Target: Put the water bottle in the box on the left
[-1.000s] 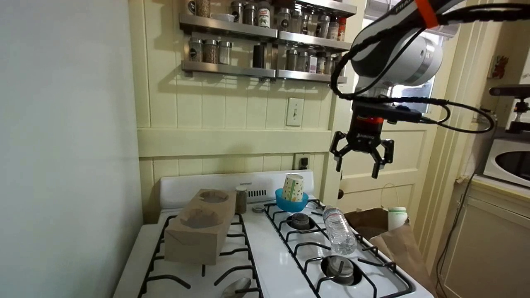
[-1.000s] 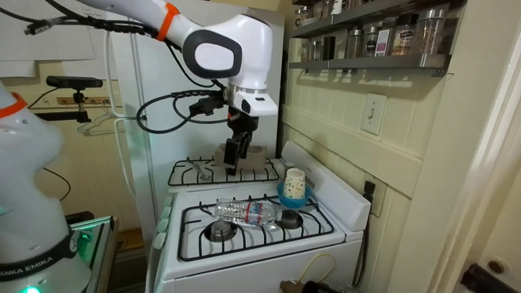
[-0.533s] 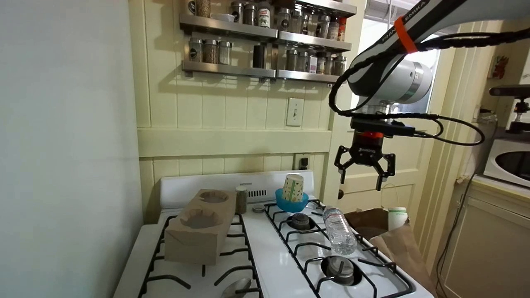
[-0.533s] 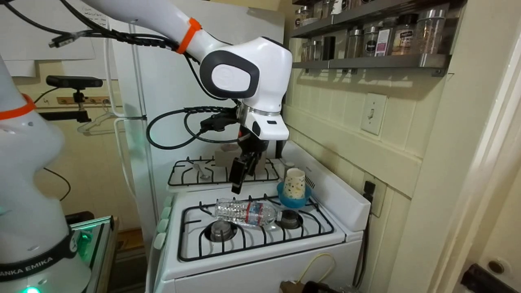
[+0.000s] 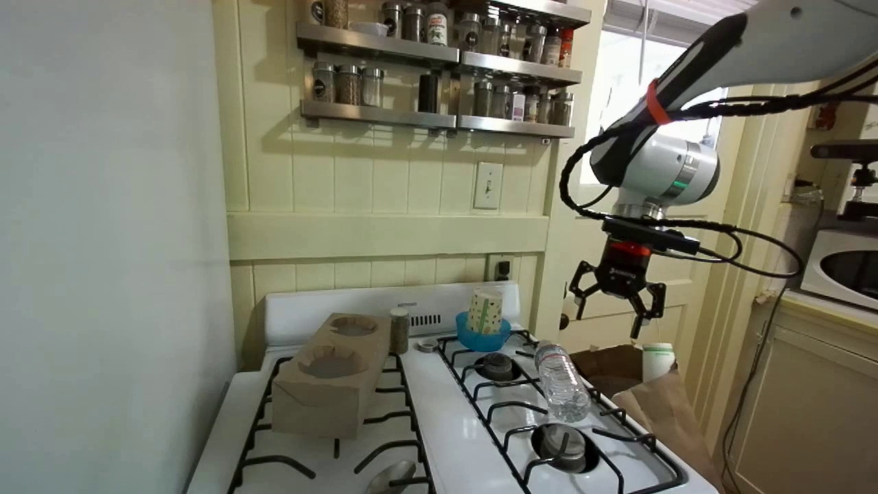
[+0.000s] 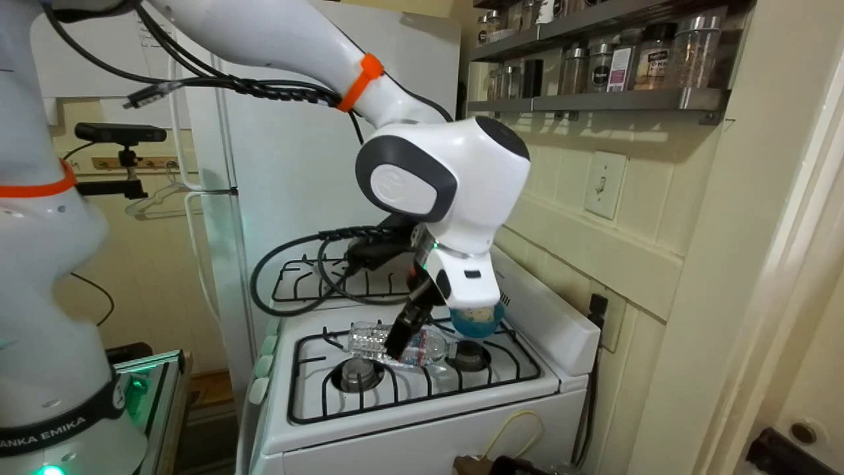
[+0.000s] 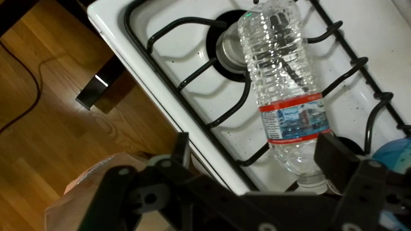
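1. My black two-fingered gripper [image 5: 608, 322] is released, its tips spread wide above a white gas stove [image 5: 446, 439].
2. The slim clear plastic water bottle [image 5: 562, 384] lies on its side on a black wire grate [image 7: 178, 89] in all three views. An exterior view shows the tan rectangular cardboard box [image 5: 329, 396], two round holes in its top, well apart at left.
3. Behind my white jointed arm [image 6: 488, 178] in an exterior view, I cannot make out the box.
4. Only the wrist view brings the bottle's red-edged blue label [image 7: 297, 118] close; its small print is too blurred to read.
5. There, one dark finger [image 7: 335, 160] covers an edge of the bottle's shoulder; an exterior view shows them apart.
6. A cream patterned paper cup [image 5: 485, 311] stands in a round blue bowl [image 5: 482, 341]; in an exterior view my arm hides most of the cup, and the wrist view cuts off the bowl.
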